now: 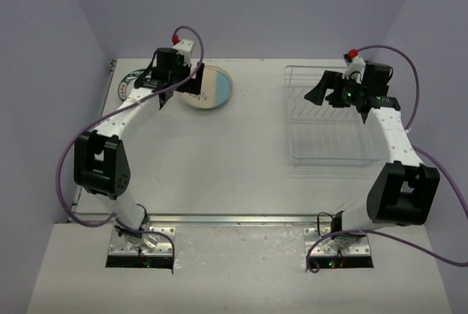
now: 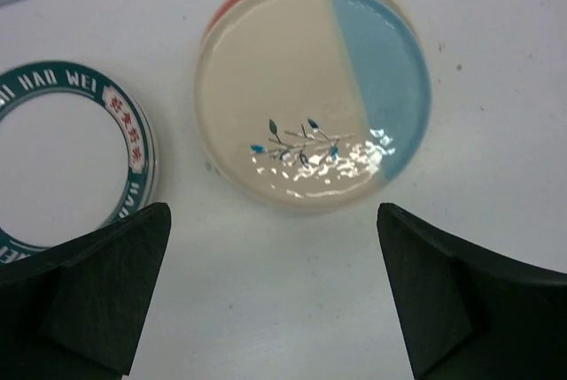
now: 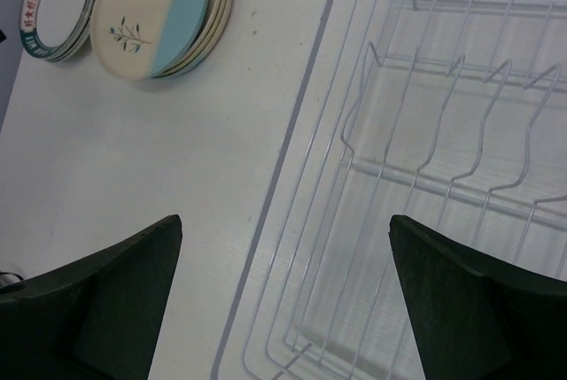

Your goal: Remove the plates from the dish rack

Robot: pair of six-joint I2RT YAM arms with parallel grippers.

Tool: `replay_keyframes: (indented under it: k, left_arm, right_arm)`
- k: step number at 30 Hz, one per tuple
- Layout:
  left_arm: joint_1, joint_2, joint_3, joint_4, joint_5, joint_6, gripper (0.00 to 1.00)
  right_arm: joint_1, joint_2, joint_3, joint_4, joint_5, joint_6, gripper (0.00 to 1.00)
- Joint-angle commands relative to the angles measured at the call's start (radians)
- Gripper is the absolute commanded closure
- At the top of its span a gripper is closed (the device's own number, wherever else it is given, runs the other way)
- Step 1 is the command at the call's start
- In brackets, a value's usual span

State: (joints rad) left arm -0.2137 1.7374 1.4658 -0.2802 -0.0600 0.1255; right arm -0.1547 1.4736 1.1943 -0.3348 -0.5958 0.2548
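A stack of plates topped by a cream and light blue plate [image 1: 210, 87] lies on the table at the back left; it also shows in the left wrist view [image 2: 310, 88] and the right wrist view [image 3: 159, 15]. A white plate with a green rim [image 1: 130, 81] lies left of it, also in the left wrist view [image 2: 66, 158] and the right wrist view [image 3: 58, 6]. The dish rack [image 1: 329, 120] at the right holds no plates [image 3: 425, 176]. My left gripper [image 2: 275, 300] is open and empty, well above the table near the stack. My right gripper [image 3: 283, 300] is open and empty over the rack's left edge.
Purple walls close in the table on the left, back and right. Purple cables loop from both arms [image 1: 73, 182]. The arm bases [image 1: 142, 244] sit at the near edge.
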Motion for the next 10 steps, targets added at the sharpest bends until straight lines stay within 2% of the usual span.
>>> replay_keyframes:
  k: [1,2,6,10]
  left_arm:
    - [0.016,-0.147,-0.145,-0.121,0.129,-0.081,0.0]
    - [0.016,-0.214,-0.232,-0.108,0.146,-0.105,0.0]
    - [0.016,-0.37,-0.401,-0.094,0.153,-0.108,0.0]
    - [0.016,-0.44,-0.458,-0.097,0.123,-0.104,0.0]
  right_arm:
    - [-0.003,-0.042,-0.086,0.144,0.01,-0.015,0.01]
    - [-0.002,-0.073,-0.177,0.193,0.024,-0.039,0.01]
    - [-0.002,-0.183,-0.315,0.239,0.058,-0.1,0.01]
    - [-0.002,-0.259,-0.381,0.231,0.06,-0.141,0.01]
